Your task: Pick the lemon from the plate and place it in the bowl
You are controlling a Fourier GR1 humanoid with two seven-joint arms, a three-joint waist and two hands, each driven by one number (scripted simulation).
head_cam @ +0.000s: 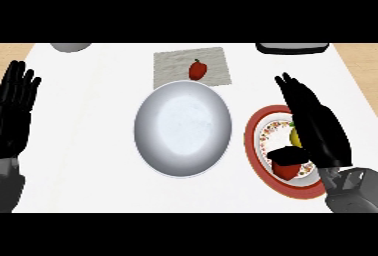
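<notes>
On the counter [88,165], the straight-fingered right robot hand [319,125] half hides the lemon [295,137].

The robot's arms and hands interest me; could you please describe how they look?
The left hand and the right hand are glossy black, with long slender fingers and a thumb. Each sits on a dark grey, blocky forearm: the left forearm and the right forearm. No cables, markings or sleeves show.
</notes>
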